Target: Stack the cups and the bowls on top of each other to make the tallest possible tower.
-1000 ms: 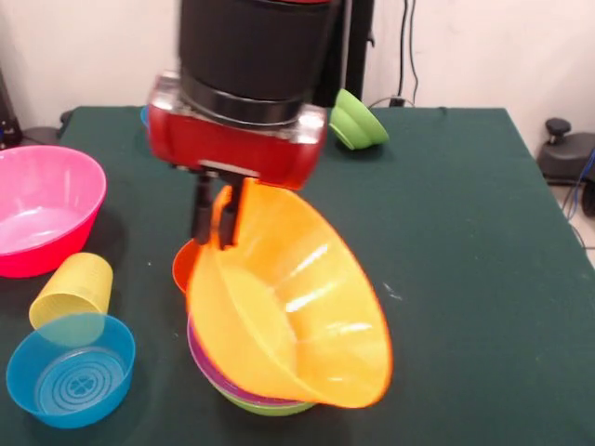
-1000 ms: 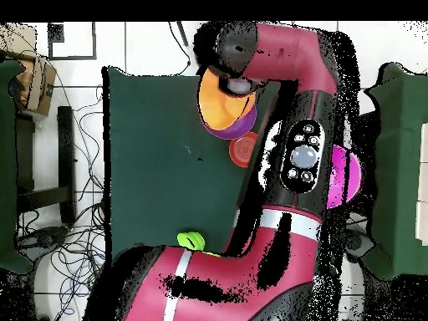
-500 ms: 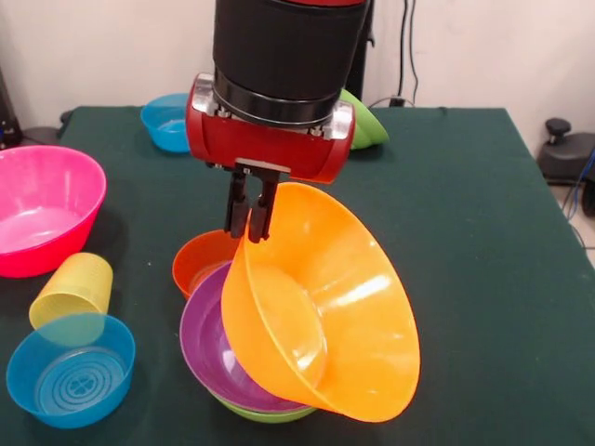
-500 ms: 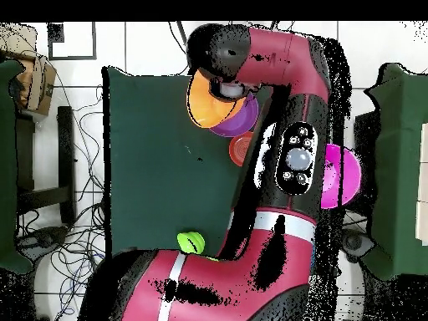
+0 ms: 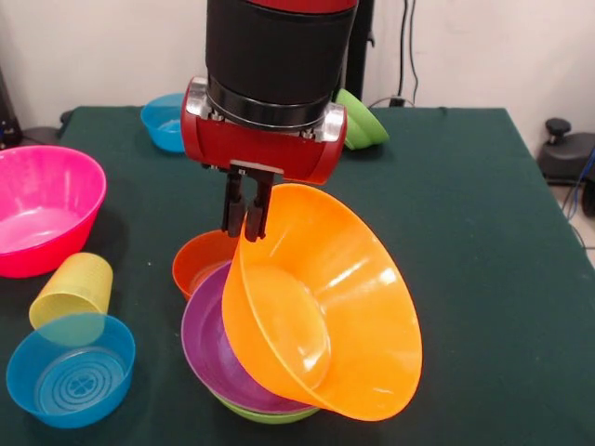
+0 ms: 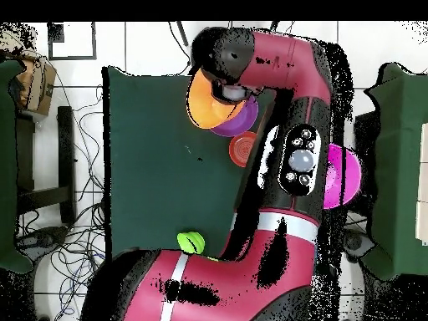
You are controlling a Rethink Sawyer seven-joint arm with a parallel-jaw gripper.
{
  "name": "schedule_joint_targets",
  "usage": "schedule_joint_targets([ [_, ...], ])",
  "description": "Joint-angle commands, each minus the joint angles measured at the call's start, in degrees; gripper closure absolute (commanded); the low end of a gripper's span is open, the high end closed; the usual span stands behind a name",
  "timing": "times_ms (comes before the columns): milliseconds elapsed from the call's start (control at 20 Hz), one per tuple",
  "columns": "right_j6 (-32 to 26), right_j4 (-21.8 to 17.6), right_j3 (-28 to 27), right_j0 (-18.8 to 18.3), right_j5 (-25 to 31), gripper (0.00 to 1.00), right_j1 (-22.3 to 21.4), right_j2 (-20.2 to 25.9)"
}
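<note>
While gripper (image 5: 245, 216) pinches rim of orange bowl (image 5: 325, 316), glossy bowl hangs steeply tilted, lower edge jutting out past rim of purple bowl (image 5: 218, 358) atop green bowl (image 5: 265, 414).

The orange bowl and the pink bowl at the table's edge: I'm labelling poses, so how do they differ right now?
The orange bowl is tipped steeply on its side, its opening facing the camera; the pink bowl sits upright on the table. The pincer is shut on the orange bowl's rim, while nothing holds the pink bowl. The orange bowl leans on the purple bowl; the pink bowl stands alone. Both are large, glossy and translucent.
</note>
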Motion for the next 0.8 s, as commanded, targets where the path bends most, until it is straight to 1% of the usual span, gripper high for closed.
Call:
schedule_joint_targets([
  [50,7.25,0.35,9.31,-0.14,-5.56,1.0,-1.15,3.48],
  [500,7.8,-0.21,8.36,1.02,-5.79,1.0,-0.58,2.14],
  [550,7.9,-0.26,8.25,1.14,-5.86,0.0,-0.5,1.98],
  [800,8.42,-0.31,8.03,1.75,-6.42,0.0,-0.06,1.27],
])
